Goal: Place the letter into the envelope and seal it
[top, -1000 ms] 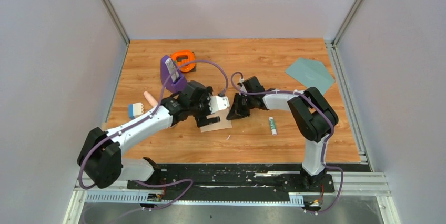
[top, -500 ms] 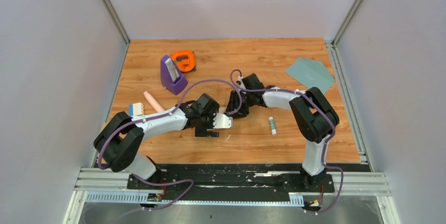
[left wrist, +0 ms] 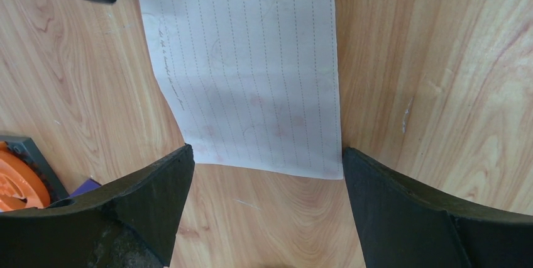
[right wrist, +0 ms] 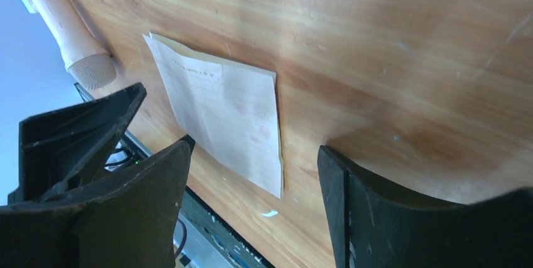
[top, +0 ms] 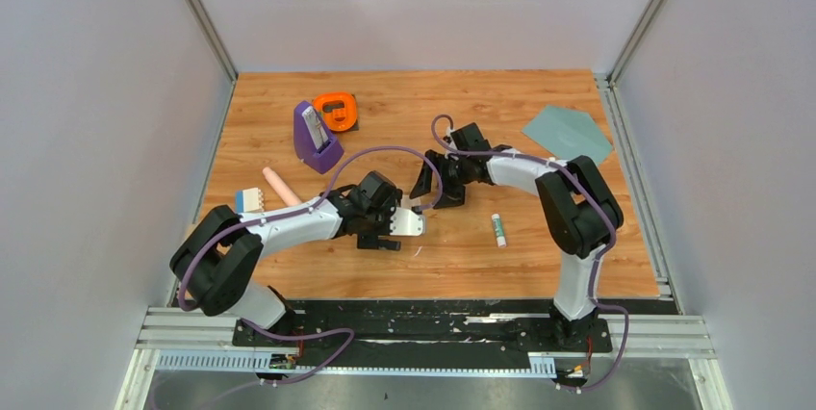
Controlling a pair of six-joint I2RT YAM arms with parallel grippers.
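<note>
The letter (left wrist: pixel 251 73) is ruled with dotted lines and bears one slanted line of handwriting near its left edge, too small to read, along with faint pink blotches. The left wrist view shows it flat on the worktop (left wrist: pixel 440 60), its near edge spanning the gap between the fingers of the left end effector (left wrist: pixel 267 158), which stand wide and hold nothing. The tip of the other arm's finger crosses the top left corner.

The right wrist view shows the same sheet just ahead of the right end effector (right wrist: pixel 254 148) — jaws wide, nothing gripped; a pink cylinder (right wrist: pixel 69 35) lies beyond it.

Only the top view shows the envelope (top: pixel 568 136), well apart to the right of the right end effector and unobstructed. It also shows a glue stick (top: pixel 498 229) nearer the bases, and a purple holder (top: pixel 316 138) and orange dispenser (top: pixel 337 110) beyond the left end effector.
</note>
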